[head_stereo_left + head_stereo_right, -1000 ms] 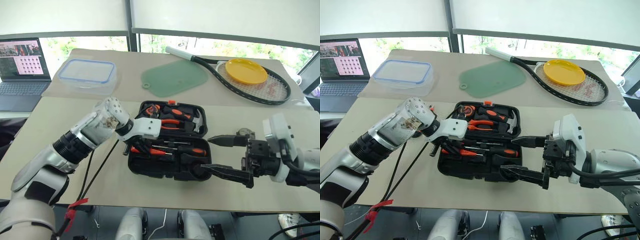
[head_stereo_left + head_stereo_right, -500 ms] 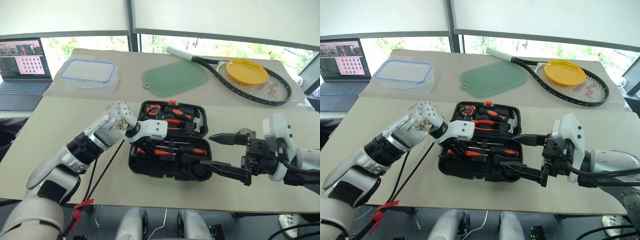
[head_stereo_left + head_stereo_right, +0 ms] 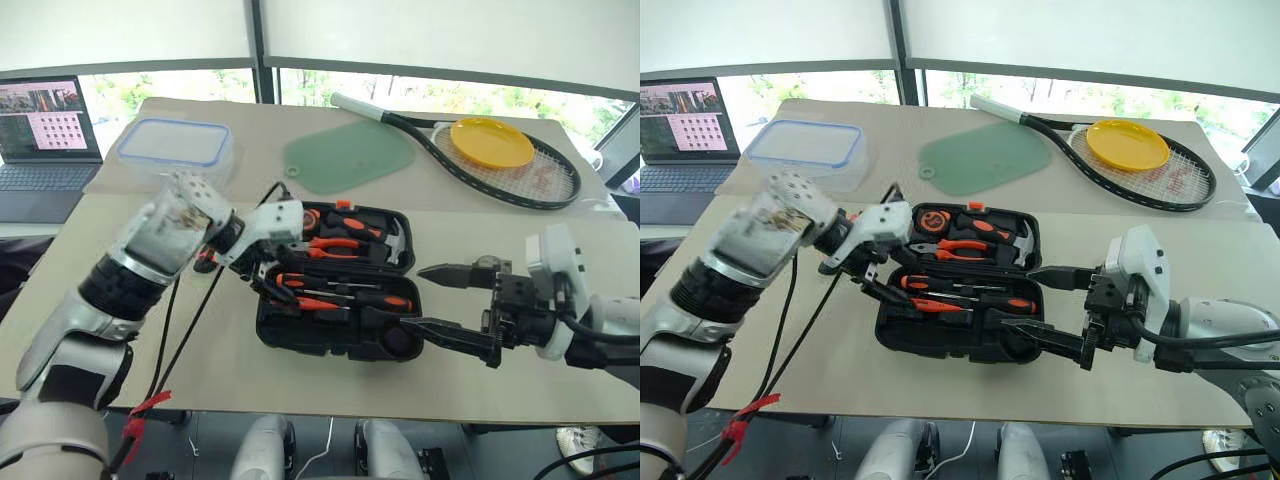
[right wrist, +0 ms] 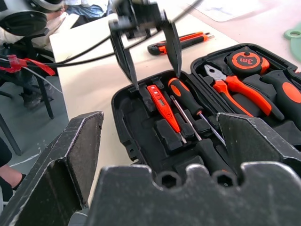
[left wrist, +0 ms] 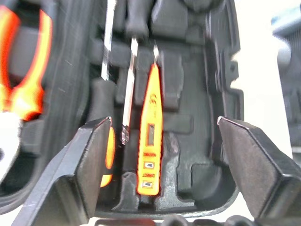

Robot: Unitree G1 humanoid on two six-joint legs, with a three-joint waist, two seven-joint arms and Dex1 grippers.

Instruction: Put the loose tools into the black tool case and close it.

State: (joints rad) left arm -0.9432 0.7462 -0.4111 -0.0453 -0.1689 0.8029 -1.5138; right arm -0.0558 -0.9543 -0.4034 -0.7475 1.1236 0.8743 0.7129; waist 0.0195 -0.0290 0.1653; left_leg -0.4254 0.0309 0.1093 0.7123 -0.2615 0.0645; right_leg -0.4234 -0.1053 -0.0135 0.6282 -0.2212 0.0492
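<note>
We find the laptop [image 3: 45, 140] at the far left edge, then the clear box [image 3: 175, 150] on the rear table, well apart from the work.

The left gripper [image 3: 268, 272] hangs over the left end of the open case [image 3: 335, 335], fingers spread wide and holding nothing. In the left wrist view the orange tester [image 5: 149, 141] lies seated in its recess between the two fingers [image 5: 89, 169], untouched, with a screwdriver [image 5: 106, 141] in the next slot beside it. A utility knife [image 4: 181, 42] lies loose on the table just beyond the case's left end, behind that gripper.

The case sits near the front table edge, lid laid flat behind the base. The lid holds the tape measure [image 3: 303, 217], pliers [image 3: 345, 243] and hammer [image 3: 393, 243]. Bare tabletop lies open left of the case and in front of it.

The right gripper [image 3: 440, 300] points at the case's right end, fingers fully apart and empty; the lower finger lies over the case's front right corner.

Behind, the green board [image 3: 350, 155], racket [image 3: 500, 155] and yellow plate [image 3: 492, 142] lie well clear.
</note>
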